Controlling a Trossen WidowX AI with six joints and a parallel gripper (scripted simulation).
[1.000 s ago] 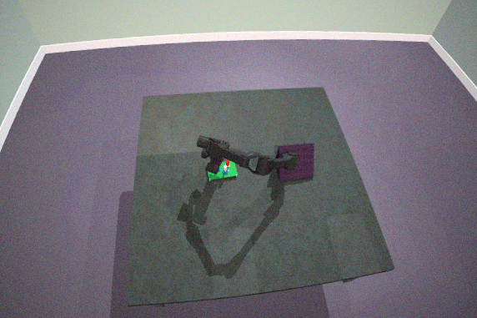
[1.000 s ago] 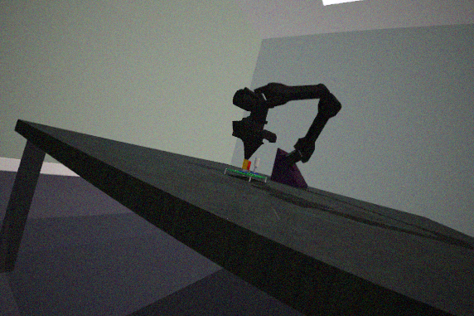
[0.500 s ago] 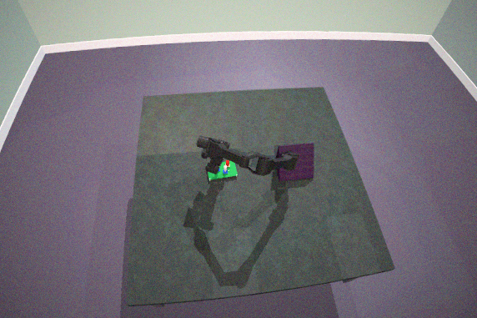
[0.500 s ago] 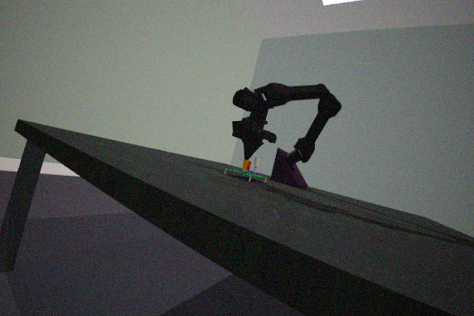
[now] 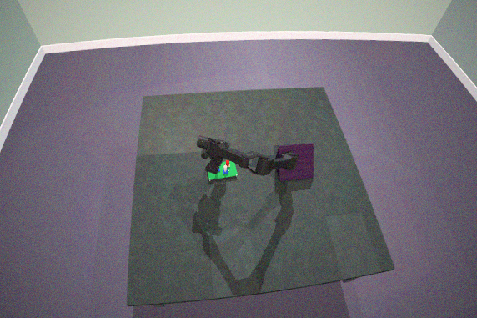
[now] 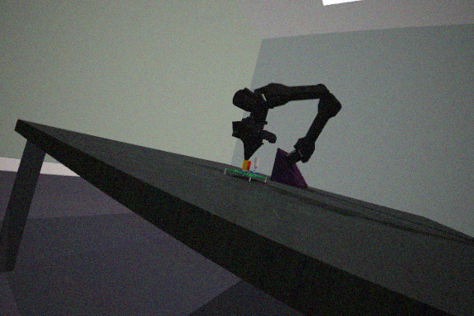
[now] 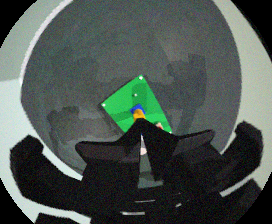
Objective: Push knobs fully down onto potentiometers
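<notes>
The green circuit board [image 5: 231, 174] [image 6: 260, 176] [image 7: 118, 106] stands on short legs. My gripper [image 6: 247, 158] [image 7: 140, 120] is shut and empty, pointing down, its tips at or just above the top of the orange knob [image 6: 245, 164] [image 7: 139, 115]. That knob stands over a blue potentiometer [image 7: 137, 108]; whether it is seated cannot be told. A whitish knob [image 5: 225, 167] [image 6: 257, 162] stands upright on another blue base [image 5: 225, 172]. A red part [image 5: 228, 163] [image 6: 249, 164] stands close by. The gripper hides part of the board in the wrist view.
The arm reaches across from a purple block [image 5: 307, 168] [image 6: 281, 172] on the dark table [image 5: 175, 122] [image 6: 166, 175]. The whitish knob and red part stand close beside the fingers. Arm shadows fall on the table.
</notes>
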